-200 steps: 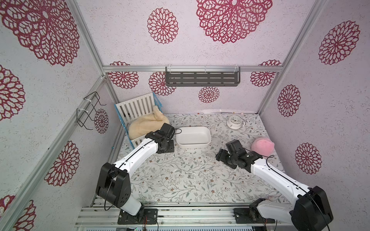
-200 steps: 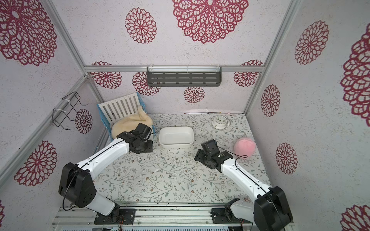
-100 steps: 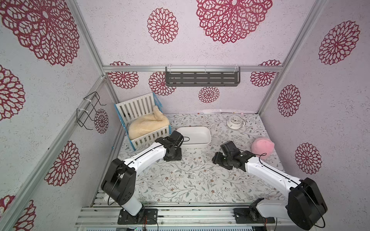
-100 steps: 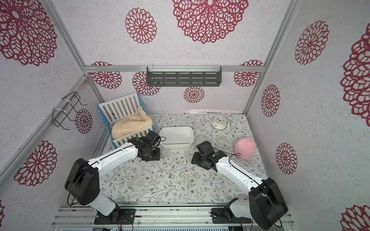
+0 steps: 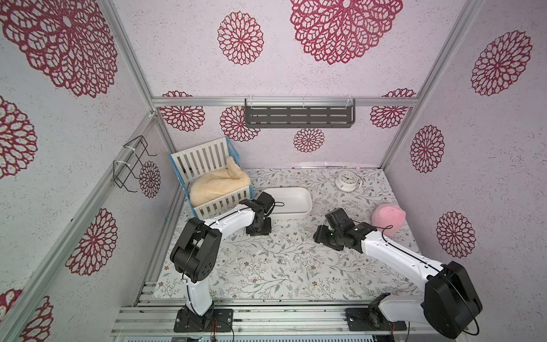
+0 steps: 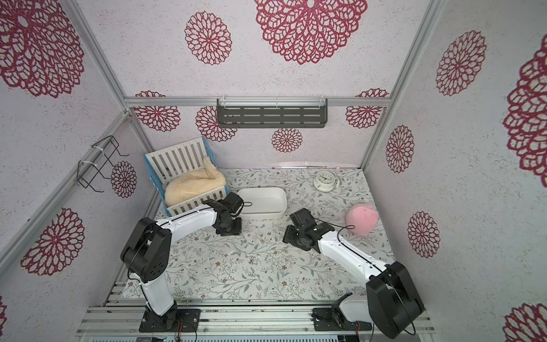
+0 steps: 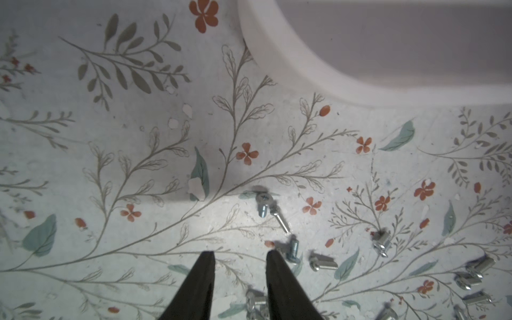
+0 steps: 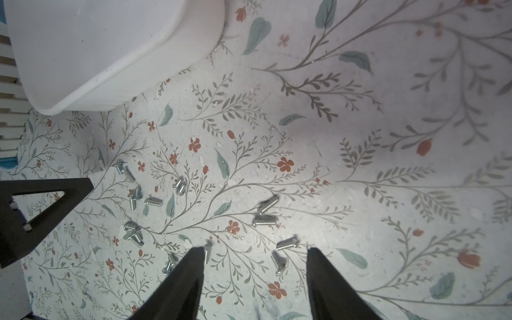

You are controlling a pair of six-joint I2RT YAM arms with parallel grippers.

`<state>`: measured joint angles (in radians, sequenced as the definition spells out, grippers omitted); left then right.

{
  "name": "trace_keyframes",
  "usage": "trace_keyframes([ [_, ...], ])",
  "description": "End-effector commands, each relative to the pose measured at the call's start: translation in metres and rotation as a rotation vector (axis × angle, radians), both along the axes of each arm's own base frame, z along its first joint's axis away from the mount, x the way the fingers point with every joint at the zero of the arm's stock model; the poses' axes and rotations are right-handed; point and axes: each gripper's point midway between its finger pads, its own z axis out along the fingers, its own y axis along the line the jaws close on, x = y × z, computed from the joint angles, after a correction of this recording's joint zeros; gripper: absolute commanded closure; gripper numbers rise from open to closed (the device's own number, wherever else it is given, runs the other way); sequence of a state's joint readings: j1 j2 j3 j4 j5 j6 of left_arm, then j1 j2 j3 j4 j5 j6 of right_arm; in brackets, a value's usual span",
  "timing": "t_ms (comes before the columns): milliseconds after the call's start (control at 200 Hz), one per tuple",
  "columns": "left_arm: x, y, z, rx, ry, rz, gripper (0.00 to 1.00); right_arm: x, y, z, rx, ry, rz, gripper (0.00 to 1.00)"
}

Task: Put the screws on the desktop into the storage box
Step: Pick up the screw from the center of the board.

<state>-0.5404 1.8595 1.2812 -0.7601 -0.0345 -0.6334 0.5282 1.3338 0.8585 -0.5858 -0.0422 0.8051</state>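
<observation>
Several small silver screws (image 8: 264,220) lie scattered on the leaf-printed desktop (image 5: 266,281), between my two arms. In a top view they show as tiny specks (image 5: 280,261). The white storage box (image 5: 307,204) stands behind them; none show in the part I see. My left gripper (image 7: 240,253) hangs low over the desktop by the box's near left corner (image 7: 277,69). It is open, with screws on the desktop between the fingers and a screw (image 7: 293,250) just outside one finger. My right gripper (image 8: 255,249) is open wide, and two screws lie on the desktop between its fingers.
A white slatted crib (image 5: 207,157) with a cream plush stands at the back left, close to the left arm. A round clock (image 5: 347,180) and a pink plush (image 5: 387,217) sit at the right. A grey shelf (image 5: 299,117) hangs on the back wall.
The left gripper has swung from beside the crib to the front of the box's left end, and its jaws have narrowed. The right gripper has moved only slightly left toward the screws.
</observation>
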Motion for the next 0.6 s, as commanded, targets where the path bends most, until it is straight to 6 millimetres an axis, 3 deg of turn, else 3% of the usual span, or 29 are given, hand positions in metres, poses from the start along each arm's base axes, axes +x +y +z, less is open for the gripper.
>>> trace_keyframes([
  [0, 0.0124, -0.0028, -0.0016, -0.023, -0.016, -0.002, 0.64, 0.0135, 0.0087, 0.0146, 0.007, -0.053, 0.024, 0.37],
  [595, 0.02, -0.0124, -0.0076, -0.062, -0.01, 0.008, 0.65, 0.0205, 0.0123, 0.0157, 0.006, -0.059, 0.032, 0.38],
])
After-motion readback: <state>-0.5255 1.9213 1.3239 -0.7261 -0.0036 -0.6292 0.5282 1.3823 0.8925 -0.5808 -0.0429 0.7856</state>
